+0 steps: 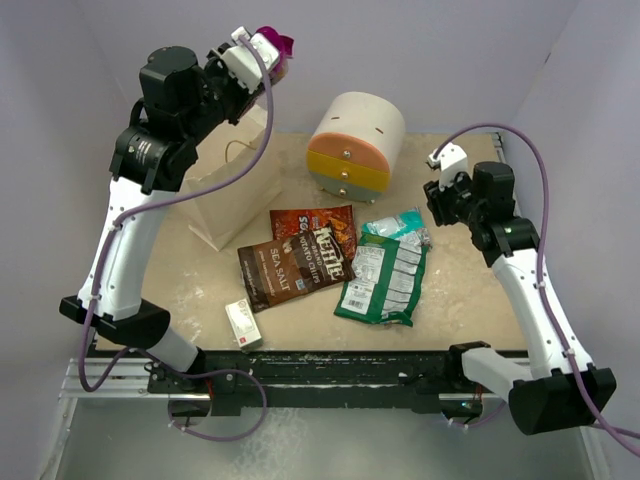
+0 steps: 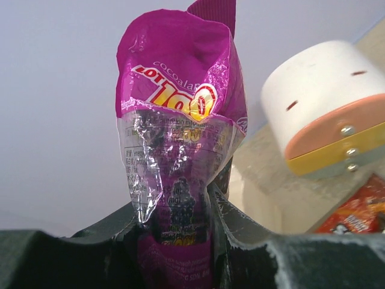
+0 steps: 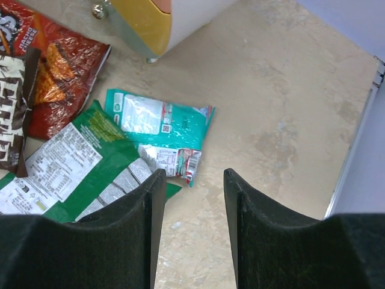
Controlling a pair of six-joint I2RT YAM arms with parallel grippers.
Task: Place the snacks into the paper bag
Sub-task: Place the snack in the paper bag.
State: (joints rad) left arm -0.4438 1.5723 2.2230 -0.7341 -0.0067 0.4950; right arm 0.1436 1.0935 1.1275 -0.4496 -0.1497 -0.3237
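Overhead, left gripper (image 1: 258, 55) clamped on purple packet (image 2: 180, 120); right wrist view alone shows right gripper (image 3: 191, 180) apart, near teal packet (image 3: 159, 117).

Left hand (image 2: 180, 217) raised, gripping; right hand (image 3: 192, 180) apparently low, fingers (image 3: 150, 205) parted.

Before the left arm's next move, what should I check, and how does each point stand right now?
1. Grip: left gripper holds purple packet: ok.
2. Packet lined up over paper bag: cannot tell.
3. Bag mouth open: cannot tell.
4. The right gripper open, empty, away from bag: ok.
5. All snacks bagged: not ok; chip bags, green bag, teal packet lie on table.
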